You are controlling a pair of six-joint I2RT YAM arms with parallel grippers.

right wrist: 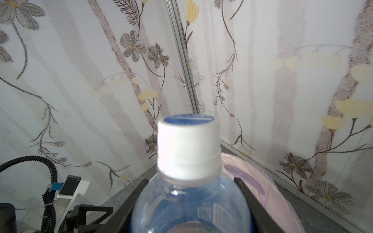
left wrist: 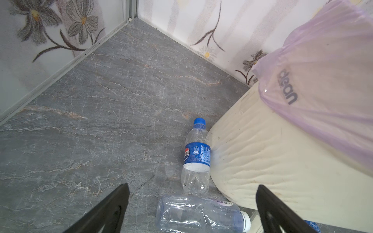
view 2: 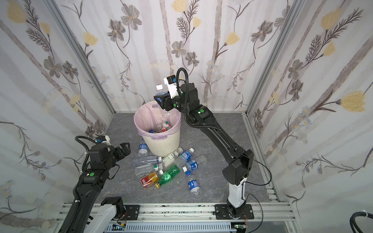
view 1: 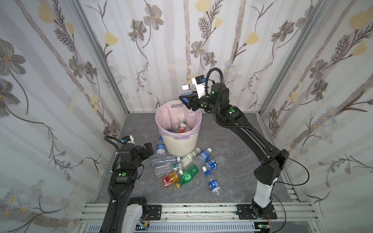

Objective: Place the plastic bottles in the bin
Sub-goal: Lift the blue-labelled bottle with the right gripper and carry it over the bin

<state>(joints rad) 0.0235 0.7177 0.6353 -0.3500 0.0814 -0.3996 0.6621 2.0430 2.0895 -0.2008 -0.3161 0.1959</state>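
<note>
The cream bin (view 1: 177,145) (view 2: 161,144) with its pink-lilac bag stands mid-floor, and several bottles (view 1: 180,127) lie inside. My right gripper (view 1: 186,100) (view 2: 160,100) (right wrist: 190,179) hangs over the bin's far rim, opening around a clear white-capped bottle (view 1: 185,90) (right wrist: 189,201) that is upright. Several plastic bottles (view 1: 187,165) lie piled on the floor in front of the bin, among them a green one (view 1: 188,175) and an amber one (view 1: 170,178). My left gripper (view 1: 148,150) (left wrist: 193,185) is open and empty, left of the bin, near a blue-labelled bottle (left wrist: 196,155) that lies against the bin.
Flowered walls close off the grey stone floor (view 1: 141,125) on three sides. An aluminium rail (view 1: 181,209) with both arm bases runs along the front. One bottle (view 1: 215,186) lies apart at the front right. A clear bottle (left wrist: 201,215) lies crosswise just beyond my left gripper's fingers.
</note>
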